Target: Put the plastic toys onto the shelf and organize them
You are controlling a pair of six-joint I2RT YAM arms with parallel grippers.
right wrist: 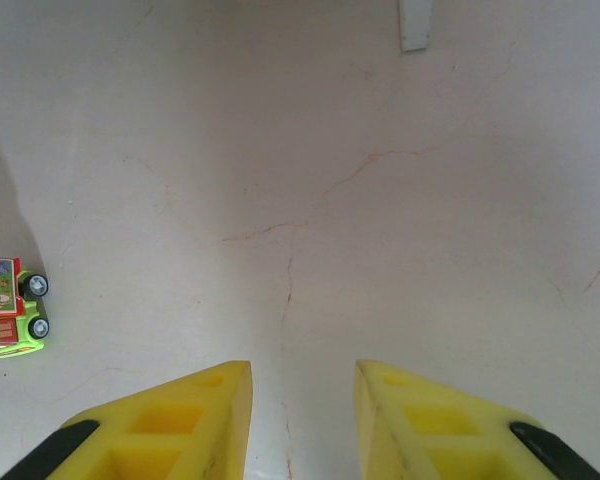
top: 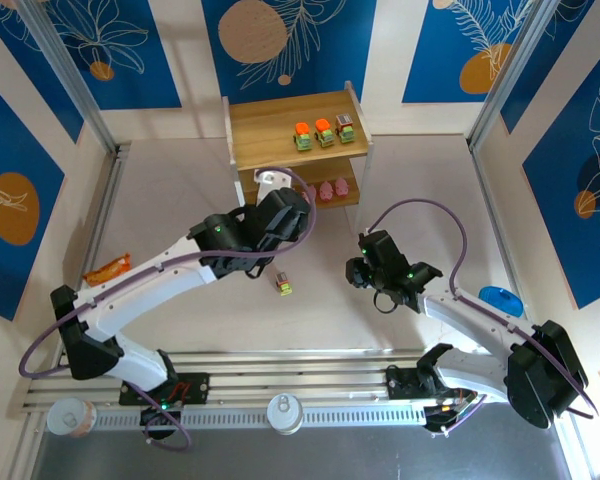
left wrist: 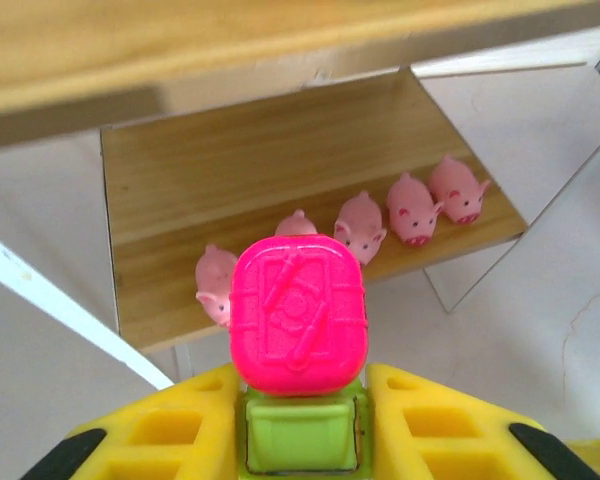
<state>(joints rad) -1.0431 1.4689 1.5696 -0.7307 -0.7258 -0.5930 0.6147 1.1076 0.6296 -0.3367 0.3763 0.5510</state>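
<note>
My left gripper [left wrist: 302, 378] is shut on a yellow-green toy car with a magenta top [left wrist: 298, 312], held in front of the shelf's lower board [left wrist: 180, 180], where several pink pig figurines [left wrist: 412, 210] stand in a row. In the top view this gripper [top: 292, 214] is at the shelf's [top: 280, 120] front left. Three cars [top: 325, 132] stand on the top board. One more car [top: 283, 286] sits on the table, also at the left edge of the right wrist view [right wrist: 10, 308]. My right gripper [right wrist: 302, 368] hovers open over bare table, right of that car.
An orange snack bag [top: 108, 268] lies at the left by the left arm. A blue bowl [top: 500, 298] sits at the right behind the right arm. A white shelf leg [right wrist: 416, 25] shows ahead of the right gripper.
</note>
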